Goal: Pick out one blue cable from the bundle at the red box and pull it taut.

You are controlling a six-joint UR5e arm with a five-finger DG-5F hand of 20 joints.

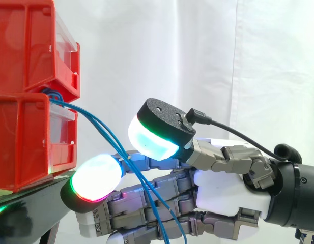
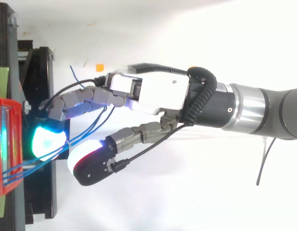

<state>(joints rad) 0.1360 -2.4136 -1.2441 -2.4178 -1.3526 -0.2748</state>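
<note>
Several thin blue cables (image 1: 91,119) come out between the stacked red bins (image 1: 24,76) at the left and droop down to the right. My hand (image 1: 228,193) reaches in from the right toward the bins, its fingers straight and its thumb spread above them. The cables run through the gap between thumb and fingers and hang in front of the fingers; no finger is curled round any of them. From the top view, the hand (image 2: 158,91) points at the red box (image 2: 1,144), and one cable's loose end (image 2: 73,72) lies beyond the fingers.
The bins sit on a black stand (image 1: 29,203) whose edge lies just under the fingertips. A white curtain hangs behind, and a white surface lies below in the top view.
</note>
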